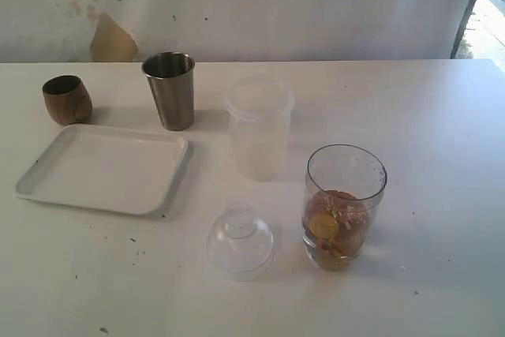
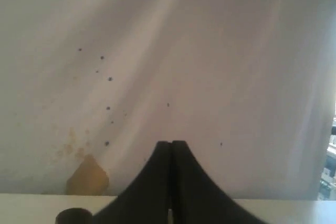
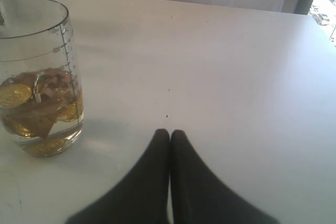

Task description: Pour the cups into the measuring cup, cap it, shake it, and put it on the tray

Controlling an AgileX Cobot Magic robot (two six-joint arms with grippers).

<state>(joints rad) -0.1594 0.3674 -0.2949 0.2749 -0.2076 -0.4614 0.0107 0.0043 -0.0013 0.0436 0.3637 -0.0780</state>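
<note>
The left gripper and right gripper are pinched shut, empty. The measuring cup stands uncapped at 4 o'clock, part filled; whether wooden cup and tumbler are emptied cannot be seen. Capping appears next: the lid at its 9 o'clock needs grasping.

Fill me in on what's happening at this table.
Nothing is being handled right now. The left pincer and right pincer are shut and empty. The measuring cup, uncapped, already holds gold coin-like pieces and stands off the tray. The dome lid lies beside it. The wooden cup and steel tumbler stand behind the tray.
</note>
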